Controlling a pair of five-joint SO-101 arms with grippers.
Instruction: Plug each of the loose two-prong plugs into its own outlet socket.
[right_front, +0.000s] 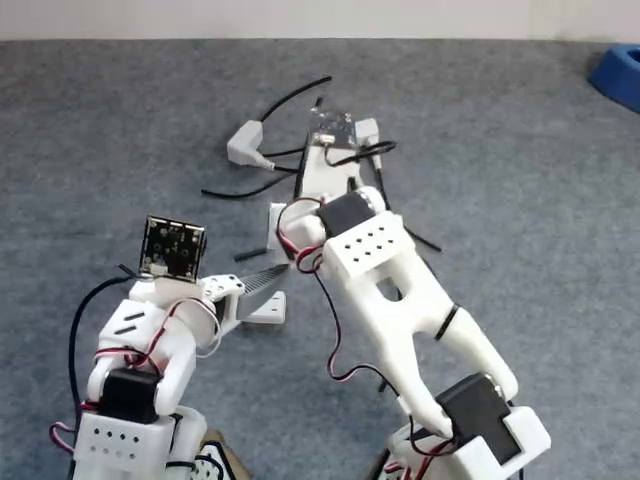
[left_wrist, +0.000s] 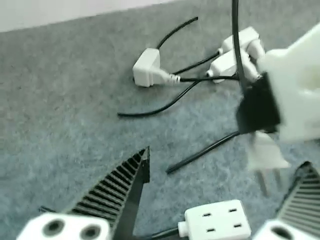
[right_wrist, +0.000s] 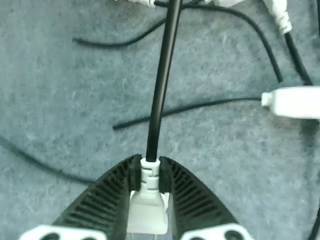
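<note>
- The right gripper (right_wrist: 148, 163) is carrying the held plug (right_wrist: 146, 205). In the left wrist view its prongs are hanging above and to one side of the outlet socket (left_wrist: 217, 223), apparently not over a pair of slots. Pressing down from here is risking the prongs hitting the socket face and skidding off.
- The socket is lying loose on the carpet (left_wrist: 60, 110) with nothing clamping it, so an off-centre push is likely to be sliding or tipping it.
- The cord (right_wrist: 162, 85) is trailing straight out past the right fingertips. Its drag could be twisting the plug in the grip as it comes down.
- The right gripper's fingers (right_wrist: 107, 195) are closing snugly on the plug body, one on each side.
- The left gripper (left_wrist: 225, 160) is spreading its fingers (left_wrist: 117, 192) wide and holding nothing. The socket is sitting on the carpet well below them; it is not touching them.
- The other loose plugs (left_wrist: 146, 67) are lying well beyond both sets of fingertips.
</note>
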